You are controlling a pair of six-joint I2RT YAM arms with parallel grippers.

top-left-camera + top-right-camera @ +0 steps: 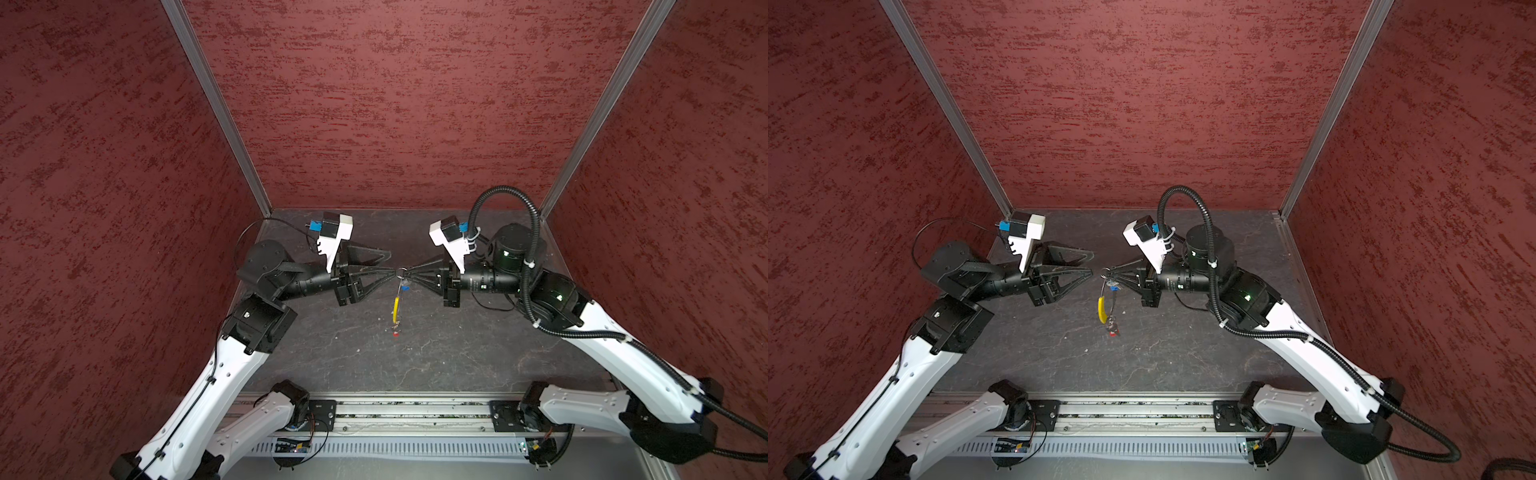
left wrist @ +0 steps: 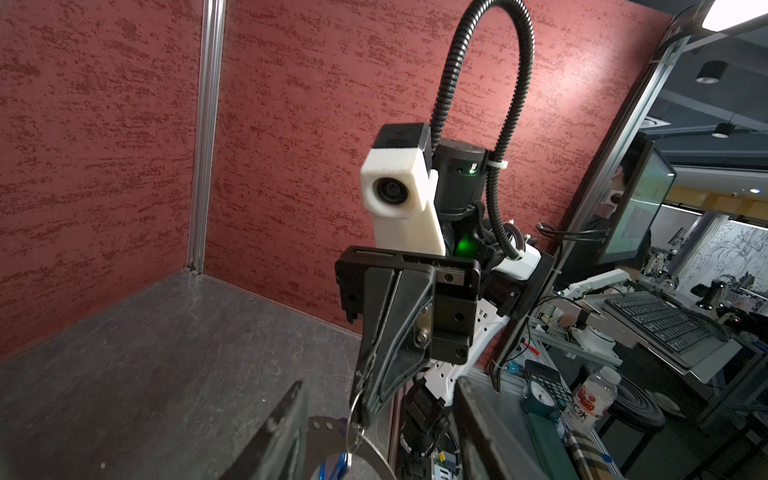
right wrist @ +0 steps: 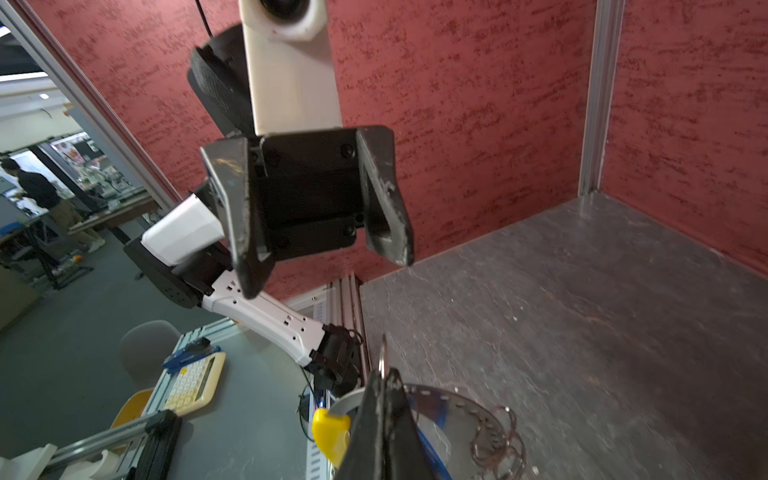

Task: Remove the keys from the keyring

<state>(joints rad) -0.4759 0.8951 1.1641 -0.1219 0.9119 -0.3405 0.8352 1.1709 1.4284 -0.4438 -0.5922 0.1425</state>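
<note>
Top view: with right end effector (image 1: 1106,273) clamped shut on keyring (image 1: 1101,309) and left end effector (image 1: 1091,262) parted, empty, seize blue key (image 1: 1111,284) at 6 o'clock.

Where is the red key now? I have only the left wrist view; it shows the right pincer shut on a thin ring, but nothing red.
Observer: In both top views the red key is at the end of the keyring farthest from the right pincer, which holds the keyring up.
Operator: Is anything between that pincer and the red key?
Observer: Yes, a curved yellow sleeve, just above the red key.
Operator: And on my side, is there contact with the keyring?
Observer: No. In a top view the left pincer is open, and a gap separates it from the keyring.
</note>
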